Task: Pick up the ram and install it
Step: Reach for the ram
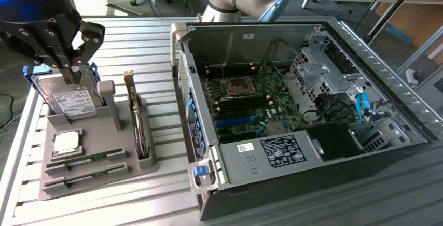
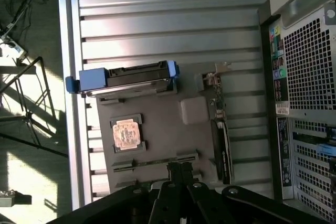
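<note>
Two ram sticks lie in slots at the near end of the grey holder: one ram and, beside it, the other ram. In the wrist view one ram is a thin strip just ahead of the fingertips. My gripper hangs above the holder's near end, by the rams. Its fingers are pressed together with nothing between them. The open computer case lies at the exterior view's right, its motherboard exposed.
The holder also carries a square processor chip and an upright expansion card. In the wrist view, the hard drive sits in a blue caddy. The case's left wall stands between holder and motherboard. A slatted metal table lies underneath.
</note>
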Tool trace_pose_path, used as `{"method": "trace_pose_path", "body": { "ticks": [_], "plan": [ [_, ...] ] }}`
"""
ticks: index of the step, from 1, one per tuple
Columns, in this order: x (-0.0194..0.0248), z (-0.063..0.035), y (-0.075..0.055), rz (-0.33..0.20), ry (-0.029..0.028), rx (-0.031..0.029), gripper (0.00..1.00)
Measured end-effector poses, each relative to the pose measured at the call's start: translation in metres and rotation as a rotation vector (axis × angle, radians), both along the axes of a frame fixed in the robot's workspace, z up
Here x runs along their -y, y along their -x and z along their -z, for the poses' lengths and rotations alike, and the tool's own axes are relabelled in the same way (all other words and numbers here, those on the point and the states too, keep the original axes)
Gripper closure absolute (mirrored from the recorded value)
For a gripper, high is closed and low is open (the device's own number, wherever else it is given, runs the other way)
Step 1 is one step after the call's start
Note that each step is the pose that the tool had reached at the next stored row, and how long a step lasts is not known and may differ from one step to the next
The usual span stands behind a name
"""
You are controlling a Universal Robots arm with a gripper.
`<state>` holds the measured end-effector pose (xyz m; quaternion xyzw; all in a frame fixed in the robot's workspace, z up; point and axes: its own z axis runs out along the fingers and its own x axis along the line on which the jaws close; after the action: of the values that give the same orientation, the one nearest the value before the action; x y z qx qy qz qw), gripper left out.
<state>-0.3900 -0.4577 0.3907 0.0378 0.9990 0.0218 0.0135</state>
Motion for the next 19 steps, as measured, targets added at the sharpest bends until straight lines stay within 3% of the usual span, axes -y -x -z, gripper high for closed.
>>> {"method": "trace_pose_path", "body": {
  "ticks": [6,19],
  "plan": [
    [0.0141,0.0000,0.000,0.000,0.0001,0.0000,0.90],
    [0.0401,0.0008,0.001,0.000,0.0018,-0.0001,0.90]
  ]
}}
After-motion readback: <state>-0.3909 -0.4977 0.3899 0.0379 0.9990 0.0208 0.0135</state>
